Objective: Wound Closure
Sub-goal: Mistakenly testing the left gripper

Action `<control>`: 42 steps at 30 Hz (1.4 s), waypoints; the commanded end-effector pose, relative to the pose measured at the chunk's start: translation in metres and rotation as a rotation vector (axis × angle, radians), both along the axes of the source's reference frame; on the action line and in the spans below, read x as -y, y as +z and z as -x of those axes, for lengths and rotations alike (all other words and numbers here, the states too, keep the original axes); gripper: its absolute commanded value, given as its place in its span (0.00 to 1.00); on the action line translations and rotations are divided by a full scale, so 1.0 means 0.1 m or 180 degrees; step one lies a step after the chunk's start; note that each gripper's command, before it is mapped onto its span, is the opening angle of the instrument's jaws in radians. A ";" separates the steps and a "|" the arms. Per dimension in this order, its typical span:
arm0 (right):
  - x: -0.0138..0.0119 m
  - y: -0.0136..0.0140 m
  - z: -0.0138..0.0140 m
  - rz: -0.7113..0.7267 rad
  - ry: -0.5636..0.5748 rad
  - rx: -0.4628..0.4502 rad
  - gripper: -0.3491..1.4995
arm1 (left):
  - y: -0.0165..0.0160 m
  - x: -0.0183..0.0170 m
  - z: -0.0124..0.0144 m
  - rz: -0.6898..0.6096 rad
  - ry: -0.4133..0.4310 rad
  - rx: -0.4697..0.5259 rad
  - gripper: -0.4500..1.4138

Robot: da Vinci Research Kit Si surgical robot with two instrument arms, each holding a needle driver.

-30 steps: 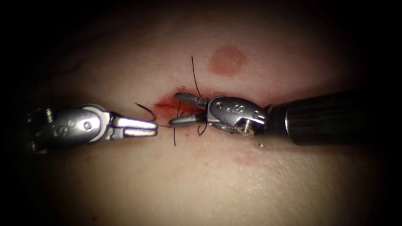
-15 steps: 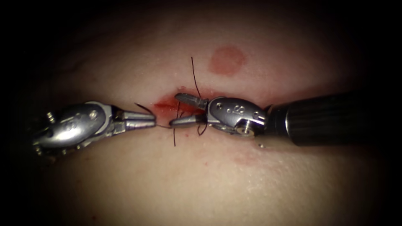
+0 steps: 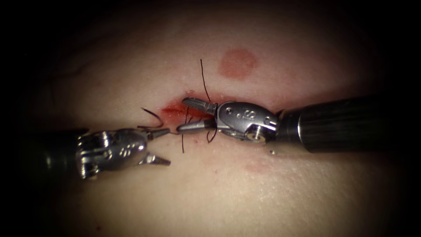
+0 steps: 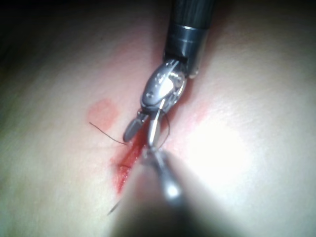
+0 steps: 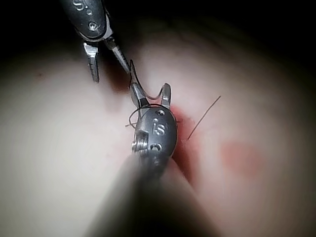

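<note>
Your left hand sits at the lower left of the endoscope frame with its jaws spread wide: the upper one points at the left end of the cut and the lower one angles down over bare tissue. It holds nothing. A second ago this hand was pressed together and level; it has since rolled and opened.

Your right hand comes in from the right of the frame and has not shifted. Its jaws are also spread, straddling the cut, one above the red line and one below it. Whether they pinch anything cannot be told; thread passes between them.

From there one strand of thread rises toward the upper middle of the frame, another short end hangs down below the cut, and a curved dark piece lies at the cut's left end, just above your left hand's upper jaw. Whether that piece is needle or thread cannot be told.

Red fluid marks the cut, and a round reddish patch sits on the tissue above and right of it.
</note>
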State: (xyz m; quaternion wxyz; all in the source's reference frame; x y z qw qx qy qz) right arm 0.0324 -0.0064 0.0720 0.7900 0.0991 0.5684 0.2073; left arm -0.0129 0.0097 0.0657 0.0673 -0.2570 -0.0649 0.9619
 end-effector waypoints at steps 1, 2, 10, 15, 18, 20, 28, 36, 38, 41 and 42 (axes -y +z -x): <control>0.005 0.006 -0.005 -0.0004 -0.0004 -0.0004 0.61 | 0.008 0.000 0.005 0.0035 0.0002 -0.0049 0.47; 0.005 0.007 -0.005 -0.0003 -0.0004 -0.0004 0.61 | 0.009 0.000 0.004 0.0050 0.0009 -0.0077 0.46; 0.009 0.008 -0.006 0.0007 -0.0006 -0.0005 0.62 | 0.033 -0.018 -0.002 0.0292 0.0092 -0.0500 0.38; 0.010 0.009 -0.006 0.0009 -0.0012 0.0001 0.62 | 0.047 -0.020 -0.003 0.0404 0.0320 -0.0600 0.05; 0.010 0.009 -0.005 0.0009 -0.0013 0.0001 0.62 | 0.048 -0.015 -0.002 0.0442 0.0509 -0.0553 0.05; 0.010 0.009 -0.005 0.0009 -0.0013 0.0001 0.62 | 0.044 -0.011 -0.003 0.0493 0.0604 -0.0547 0.05; 0.010 0.008 -0.005 0.0025 -0.0019 0.0004 0.63 | 0.025 -0.018 -0.014 0.0670 0.0712 -0.0396 0.05; 0.010 0.008 -0.005 0.0024 -0.0018 0.0004 0.63 | 0.019 -0.016 -0.014 0.0752 0.0814 -0.0355 0.05; 0.010 0.007 -0.005 0.0024 -0.0019 0.0004 0.63 | 0.016 -0.014 -0.015 0.0590 0.0723 0.0031 0.05; 0.010 0.007 -0.004 0.0024 -0.0021 0.0003 0.63 | 0.003 -0.008 -0.022 0.0436 0.0555 0.0538 0.05; 0.010 0.007 -0.004 0.0024 -0.0021 0.0003 0.63 | 0.001 -0.008 -0.024 0.0424 0.0539 0.0588 0.05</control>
